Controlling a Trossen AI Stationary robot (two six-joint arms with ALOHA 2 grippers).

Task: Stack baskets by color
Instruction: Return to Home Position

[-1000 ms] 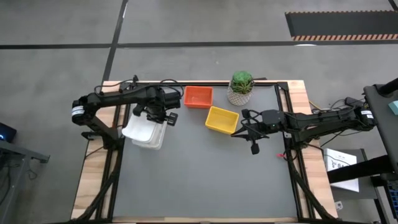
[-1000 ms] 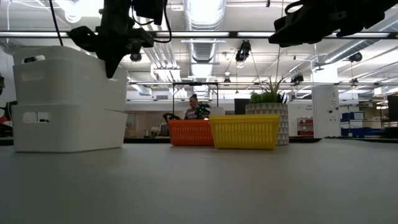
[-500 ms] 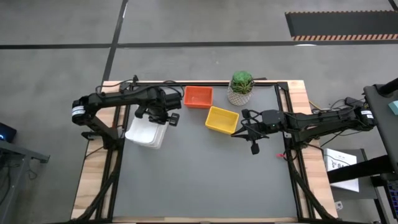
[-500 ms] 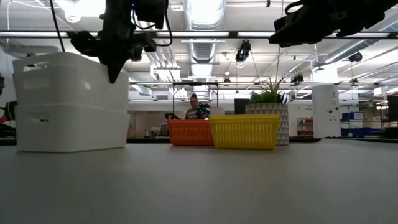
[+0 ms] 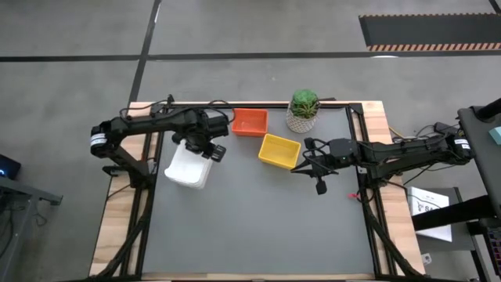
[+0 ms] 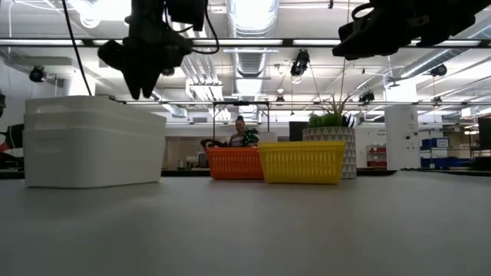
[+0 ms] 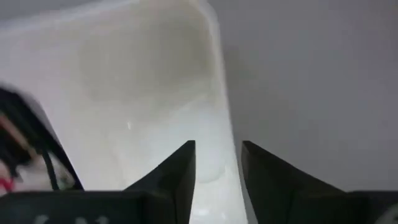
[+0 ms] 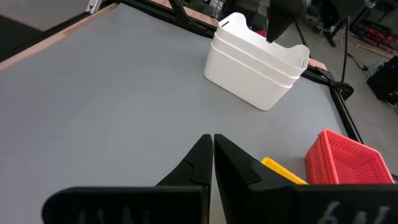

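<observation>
The white baskets (image 5: 188,164) are seen nested in one stack on the left part of the tabletop (image 5: 258,219). The left end effector (image 6: 143,86) is held just above one corner of them, its fingers parted by a narrow gap with nothing gripped. The orange baskets (image 5: 250,122) are set at the back edge. In the low view they and the potted plant (image 5: 304,110) are partly hidden by the yellow baskets (image 5: 279,150). The right end effector (image 8: 212,149) is held closed and empty beside the yellow baskets. The number of baskets in the orange and yellow stacks cannot be counted.
</observation>
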